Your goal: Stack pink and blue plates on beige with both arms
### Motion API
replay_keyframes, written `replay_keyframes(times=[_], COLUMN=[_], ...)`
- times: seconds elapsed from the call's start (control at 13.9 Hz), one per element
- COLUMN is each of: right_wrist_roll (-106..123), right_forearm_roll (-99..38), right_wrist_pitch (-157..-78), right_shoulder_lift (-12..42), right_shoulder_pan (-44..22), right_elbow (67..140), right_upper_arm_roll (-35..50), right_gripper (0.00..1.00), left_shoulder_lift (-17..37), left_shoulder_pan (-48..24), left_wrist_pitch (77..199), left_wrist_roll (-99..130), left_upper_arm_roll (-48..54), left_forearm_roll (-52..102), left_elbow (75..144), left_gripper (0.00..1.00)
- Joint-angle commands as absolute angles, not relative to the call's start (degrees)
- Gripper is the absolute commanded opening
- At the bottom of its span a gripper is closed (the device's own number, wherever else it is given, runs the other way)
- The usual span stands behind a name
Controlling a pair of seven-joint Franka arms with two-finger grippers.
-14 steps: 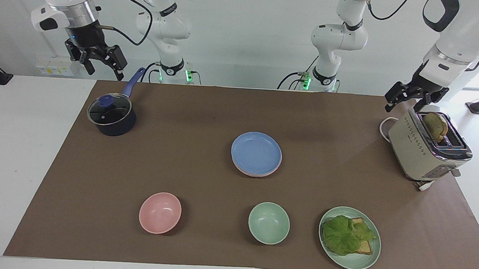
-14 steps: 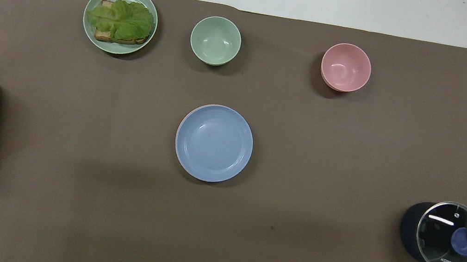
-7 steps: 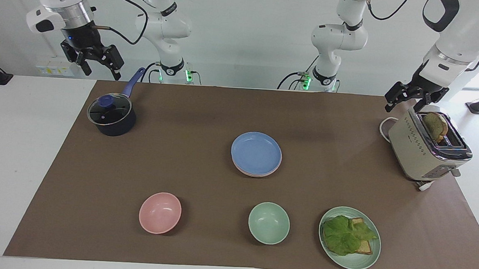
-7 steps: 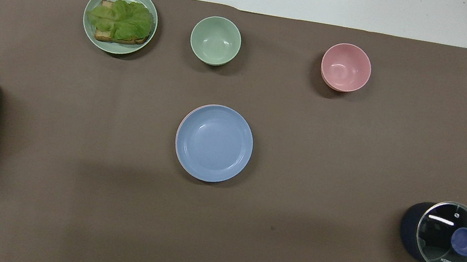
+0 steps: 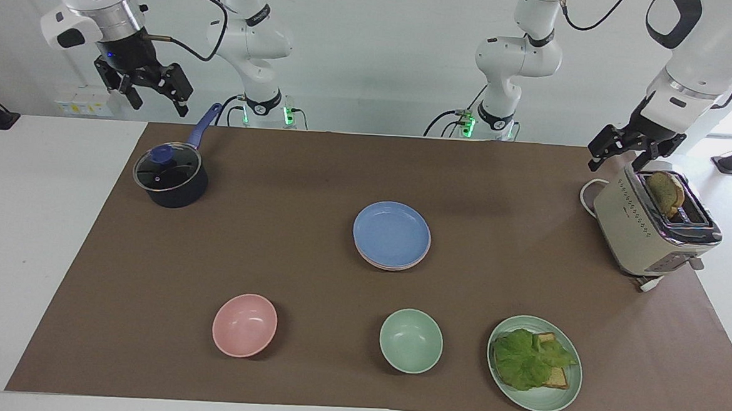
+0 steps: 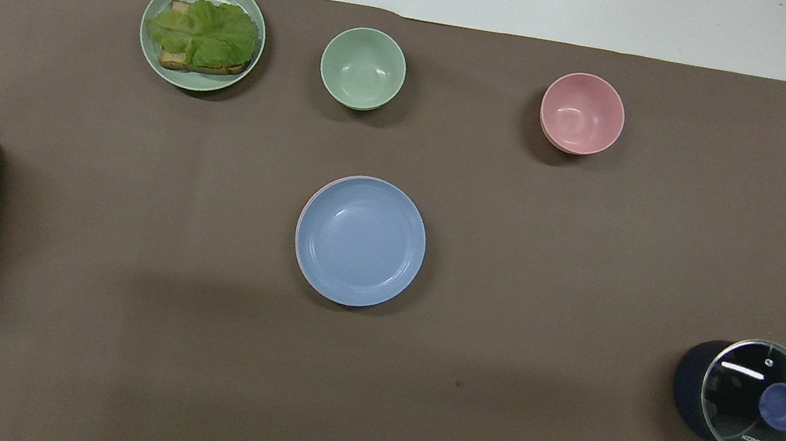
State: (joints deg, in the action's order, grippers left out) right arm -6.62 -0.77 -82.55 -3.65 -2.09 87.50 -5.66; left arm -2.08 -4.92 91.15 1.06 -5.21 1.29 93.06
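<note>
Centrally, blue plate (image 5: pixel 392 232) stacked, pink plate (image 5: pixel 394 266) rim peeking beneath, both end effectors apart, left end effector (image 5: pixel 616 155) over toaster (image 5: pixel 643 236), right end effector (image 5: pixel 153 97) near saucepan (image 5: pixel 172 179).

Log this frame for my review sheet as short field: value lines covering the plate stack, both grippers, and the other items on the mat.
stack: blue plate on top, pink plate rim showing under it, mid-mat; beige plate not visible
left gripper: open, empty, raised over the toaster
right gripper: open, empty, raised near the saucepan
farther from robots: pink bowl, green bowl, green plate with lettuce and toast
task status: stack appears done; both arms clear of it
</note>
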Motion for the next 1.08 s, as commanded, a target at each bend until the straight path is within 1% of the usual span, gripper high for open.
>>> replay_keyframes(times=[0.0, 0.14, 0.43, 1.01], right_wrist_roll=[-5.2, -5.4, -4.9, -5.0], right_forearm_roll=[-0.1, -0.1, 0.3, 0.2], right_wrist_pitch=[-83.0, -83.1, -86.9, -86.8], right_shoulder_lift=[-3.8, -4.1, -5.4, -5.3], right_shoulder_pan=[-2.1, -3.0, -4.6, -4.9], right_elbow=[87.7, 88.2, 90.9, 90.5], right_upper_arm_roll=[-5.6, -5.9, -7.6, -7.6], right_gripper=[1.0, 1.0, 1.0, 1.0], left_shoulder_lift=[-2.5, -2.5, -2.5, -2.5], left_shoulder_pan=[-4.4, -4.4, -4.4, -4.4], left_wrist_pitch=[90.4, 90.4, 90.4, 90.4], left_wrist_roll=[0.5, 0.5, 0.5, 0.5], left_upper_arm_roll=[-4.8, -4.9, -4.8, -4.8], left_forearm_roll=[0.4, 0.4, 0.4, 0.4], left_elbow=[93.1, 93.1, 93.1, 93.1], left_gripper=[1.0, 1.0, 1.0, 1.0])
